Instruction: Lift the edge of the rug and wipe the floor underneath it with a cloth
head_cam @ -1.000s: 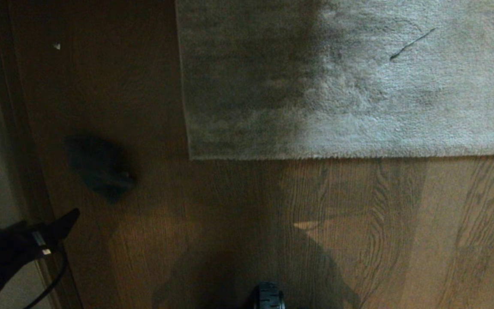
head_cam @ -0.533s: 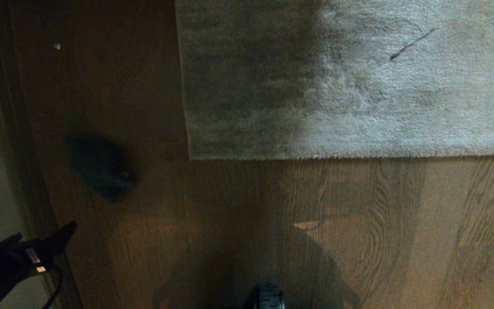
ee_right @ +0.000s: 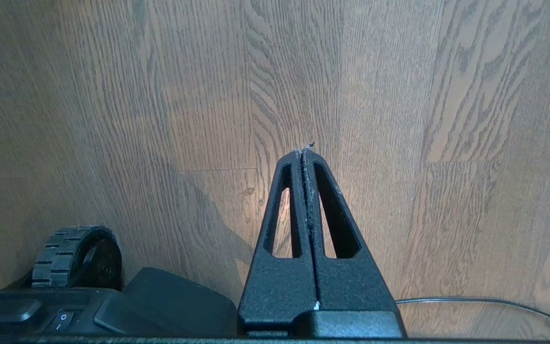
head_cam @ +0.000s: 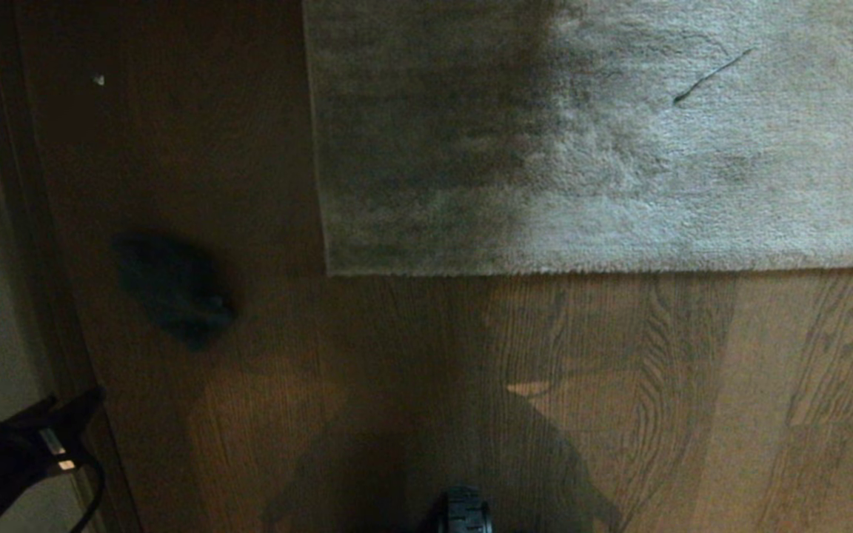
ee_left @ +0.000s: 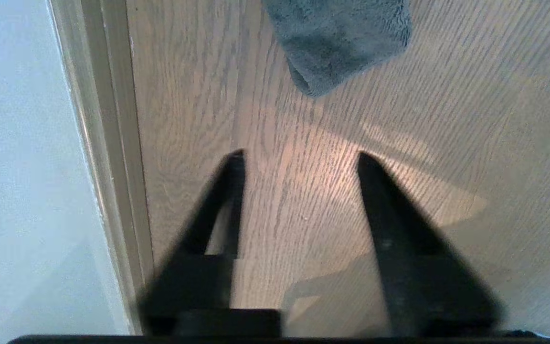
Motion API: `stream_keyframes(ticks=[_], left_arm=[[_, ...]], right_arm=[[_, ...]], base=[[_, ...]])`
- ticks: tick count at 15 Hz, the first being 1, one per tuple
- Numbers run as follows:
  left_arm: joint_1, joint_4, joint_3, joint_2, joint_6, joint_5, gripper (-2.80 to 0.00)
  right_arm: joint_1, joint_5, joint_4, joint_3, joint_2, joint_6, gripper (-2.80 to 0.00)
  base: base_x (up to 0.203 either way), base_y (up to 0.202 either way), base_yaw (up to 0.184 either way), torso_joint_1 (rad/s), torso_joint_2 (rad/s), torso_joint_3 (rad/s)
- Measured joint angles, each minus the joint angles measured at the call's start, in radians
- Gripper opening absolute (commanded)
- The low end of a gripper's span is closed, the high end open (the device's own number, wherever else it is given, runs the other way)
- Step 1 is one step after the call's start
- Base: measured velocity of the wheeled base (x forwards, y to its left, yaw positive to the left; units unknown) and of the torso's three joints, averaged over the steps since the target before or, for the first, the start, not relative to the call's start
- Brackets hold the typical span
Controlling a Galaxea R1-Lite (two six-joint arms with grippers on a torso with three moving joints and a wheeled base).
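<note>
The cloth [ee_left: 337, 43] is cut off by the left wrist view's edge; the left tool [ee_left: 299, 157] is blurred.

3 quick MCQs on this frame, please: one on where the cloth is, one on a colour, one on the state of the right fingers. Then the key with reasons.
1. Where does the cloth lie?
A. on the rug
B. on the floor, left of the rug corner
C. in the left gripper

2. What colour is the rug?
A. light grey
B. red
C. green

3. How are the right gripper fingers?
A. wide open
B. shut on the cloth
C. shut, empty

Key: B, bare boards all round it; A, pale grey pile; C, fingers pressed together over bare floor.
</note>
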Motion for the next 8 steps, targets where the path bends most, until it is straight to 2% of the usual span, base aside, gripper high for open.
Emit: stream_keyframes(ticks=[3,8], left_arm=[[0.000,0.046,0.000,-0.031,0.000,0.000,-2.80],[-0.001,0.214,0.000,-0.133,0.000,-0.005,-2.80]], right_arm=[[0.000,0.000,0.000,0.000,0.000,0.000,-2.80],[0.000,0.001,0.000,0.000,0.000,0.000,-2.80]], base=[[0.000,0.000,0.000,0.000,0.00,0.000],[0.000,0.000,0.000,0.000,0.00,0.000]])
